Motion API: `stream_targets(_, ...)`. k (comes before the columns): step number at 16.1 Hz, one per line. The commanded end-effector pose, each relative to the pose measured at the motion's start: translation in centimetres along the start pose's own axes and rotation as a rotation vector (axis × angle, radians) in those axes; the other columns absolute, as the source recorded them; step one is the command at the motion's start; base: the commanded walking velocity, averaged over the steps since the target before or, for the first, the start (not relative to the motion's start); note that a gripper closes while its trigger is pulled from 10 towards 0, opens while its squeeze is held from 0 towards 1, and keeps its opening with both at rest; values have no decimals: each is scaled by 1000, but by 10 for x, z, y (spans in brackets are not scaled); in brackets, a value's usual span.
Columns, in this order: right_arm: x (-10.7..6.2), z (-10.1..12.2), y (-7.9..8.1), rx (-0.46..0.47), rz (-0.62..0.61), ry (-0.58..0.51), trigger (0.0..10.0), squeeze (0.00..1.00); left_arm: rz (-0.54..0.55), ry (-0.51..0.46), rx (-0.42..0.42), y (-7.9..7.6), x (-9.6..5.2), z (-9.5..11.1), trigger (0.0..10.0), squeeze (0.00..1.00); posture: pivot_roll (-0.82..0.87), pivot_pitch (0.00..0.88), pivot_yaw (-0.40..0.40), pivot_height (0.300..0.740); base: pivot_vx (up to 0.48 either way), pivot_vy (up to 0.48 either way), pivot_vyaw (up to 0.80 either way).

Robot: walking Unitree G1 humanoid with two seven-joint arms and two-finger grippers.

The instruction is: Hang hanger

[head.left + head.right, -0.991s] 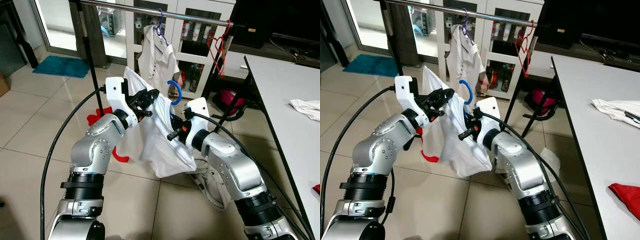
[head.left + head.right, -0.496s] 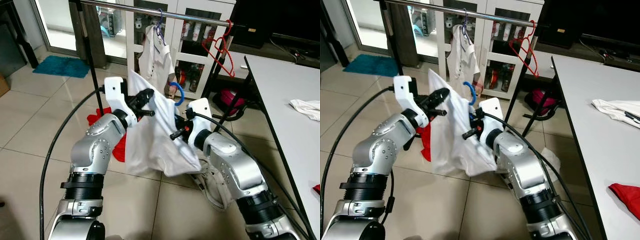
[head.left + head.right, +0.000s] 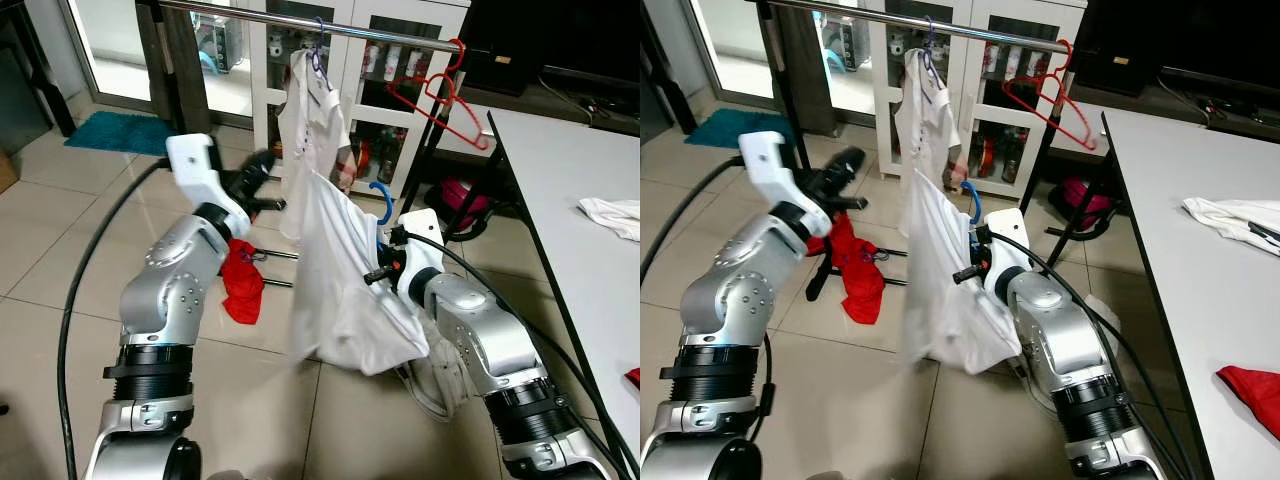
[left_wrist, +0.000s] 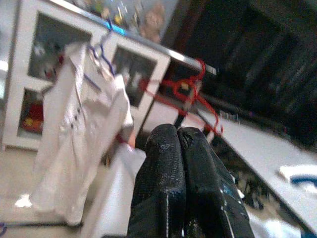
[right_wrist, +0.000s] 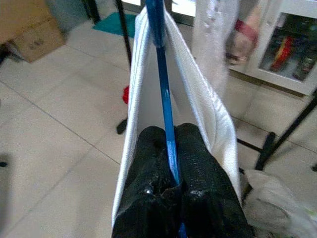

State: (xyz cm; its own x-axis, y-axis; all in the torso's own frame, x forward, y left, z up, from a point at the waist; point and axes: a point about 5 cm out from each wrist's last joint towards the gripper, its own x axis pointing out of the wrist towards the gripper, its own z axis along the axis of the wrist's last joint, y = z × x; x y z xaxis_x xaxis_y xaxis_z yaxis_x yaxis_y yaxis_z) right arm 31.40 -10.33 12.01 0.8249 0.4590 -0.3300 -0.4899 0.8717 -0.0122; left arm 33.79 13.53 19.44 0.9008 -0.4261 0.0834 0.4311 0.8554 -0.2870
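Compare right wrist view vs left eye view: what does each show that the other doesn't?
Right wrist: the right gripper shut on the blue hanger inside the white garment, and a cardboard box. Left eye: the left gripper off the cloth, the rail, a red hanger, the white table. Both: hanger, garment, tiled floor.

Glossy blue plastic hanger (image 5: 165, 106), soft white cloth garment (image 3: 345, 290), shiny metal rail (image 3: 300, 19), glossy floor tiles (image 3: 60, 240).

No legible text, labels, brands, numbers or signs. Bottle labels inside the cabinet (image 3: 395, 75) too small to read.
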Motion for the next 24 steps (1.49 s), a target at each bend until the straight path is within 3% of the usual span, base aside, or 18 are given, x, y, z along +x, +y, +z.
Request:
stream_targets(1, -3, 17, 0, -2, 16, -95, 10000, 0, -13, 92, 76, -4, 0, -15, 1843, 0, -49, 0, -51, 740, 0, 0, 0)
stream_targets(2, -3, 22, 6, -2, 46, -127, 10000, 0, -24, 138, 175, -5, -1, -23, 10000, 0, -51, 0, -51, 740, 0, 0, 0)
stream_targets(3, -3, 27, 10, 2, 61, -148, 10000, 0, -65, 130, 209, -11, -1, -25, 10000, 0, -51, 0, -52, 740, 0, 0, 0)
stream_targets(4, -2, 30, 12, 9, 59, -166, 10000, 0, -101, 105, 228, -15, 0, -24, 10000, 1000, -51, 0, -52, 740, 0, 0, 0)
stream_targets(6, -1, 37, 14, 29, 52, -205, 10000, 0, -136, 91, 239, -20, 1, -25, 10000, 1000, -51, 0, -54, 740, 0, 0, 0)
stream_targets(8, -1, 38, 15, 22, 62, -217, 10000, 0, -166, 52, 157, -25, 1, -23, 10000, 1000, -50, 0, -60, 740, 0, 0, 0)
stream_targets(9, -2, 38, 15, 9, 67, -212, 10000, 0, -227, 8, 54, -34, 1, -19, 10000, 1000, -49, 0, -61, 740, 0, 0, 0)
stream_targets(16, -1, 46, 17, -64, 60, -226, 10000, 0, -281, 56, 18, -40, -2, -29, 10000, 1000, -53, 0, -66, 740, 0, 0, 0)
stream_targets(20, -1, 50, 7, -132, -15, -208, 10000, 0, -348, 92, 52, -46, -5, -35, 10000, 1000, -63, 0, -85, 740, 0, 0, 0)
stream_targets(22, 0, 53, 2, -154, -48, -201, 10000, 0, -356, 111, 131, -46, -5, -38, 10000, 1000, -68, 0, -92, 740, 0, 0, 0)
stream_targets(23, 1, 55, -3, -184, -88, -198, 10000, 0, -323, 122, 225, -41, -4, -41, 10000, 1000, -71, 0, -97, 740, 0, 0, 0)
stream_targets(24, 1, 56, -5, -193, -102, -197, 10000, 0, -318, 124, 249, -40, -3, -41, 10000, 722, -72, 0, -98, 740, 0, 0, 0)
